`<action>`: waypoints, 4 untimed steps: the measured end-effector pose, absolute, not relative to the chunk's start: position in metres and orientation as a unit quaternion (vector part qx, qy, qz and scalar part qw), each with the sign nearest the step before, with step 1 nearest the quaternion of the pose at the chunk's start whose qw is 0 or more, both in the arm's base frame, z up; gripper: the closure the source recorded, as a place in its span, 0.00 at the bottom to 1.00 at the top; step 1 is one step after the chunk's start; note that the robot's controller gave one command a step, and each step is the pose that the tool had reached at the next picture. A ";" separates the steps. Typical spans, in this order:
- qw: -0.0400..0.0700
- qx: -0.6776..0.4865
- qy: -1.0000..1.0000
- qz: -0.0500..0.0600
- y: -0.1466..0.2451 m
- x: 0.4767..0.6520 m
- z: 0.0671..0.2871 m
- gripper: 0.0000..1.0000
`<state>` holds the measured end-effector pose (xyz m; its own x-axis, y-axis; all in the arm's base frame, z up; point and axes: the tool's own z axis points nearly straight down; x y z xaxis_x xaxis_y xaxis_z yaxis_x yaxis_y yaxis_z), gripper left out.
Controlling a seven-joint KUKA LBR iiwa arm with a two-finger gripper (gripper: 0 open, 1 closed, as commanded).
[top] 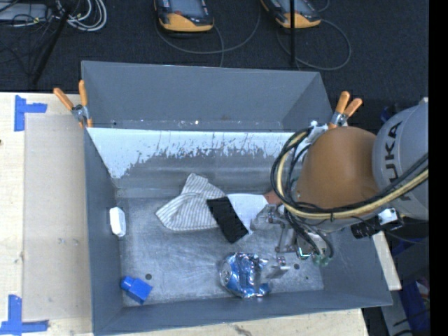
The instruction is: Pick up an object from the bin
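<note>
Gripper (283, 252) low in near-right part of bin (210, 117), just right of crumpled blue-and-clear plastic wrapper (245, 275) lying close to near wall; touching or just apart, hard to say; open or closed, cannot tell. Probably very light, soft, crinkly and slippery; likely to collapse under a squeeze, not fragile. Best pinched at bunched middle or a raised fold, not at a thin loose edge. Black flat rectangular thing (227, 219) and striped white cloth (185, 207) farther left, apart from wrapper; small blue block (136, 288) well apart at near left.
</note>
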<state>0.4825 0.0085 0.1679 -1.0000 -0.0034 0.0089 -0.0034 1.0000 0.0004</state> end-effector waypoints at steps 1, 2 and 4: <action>0.001 0.002 -1.000 0.000 0.008 0.484 0.171 0.00; 0.001 0.002 -1.000 0.000 0.008 0.484 0.170 0.00; -0.001 -0.032 -0.999 0.000 0.008 0.488 0.077 1.00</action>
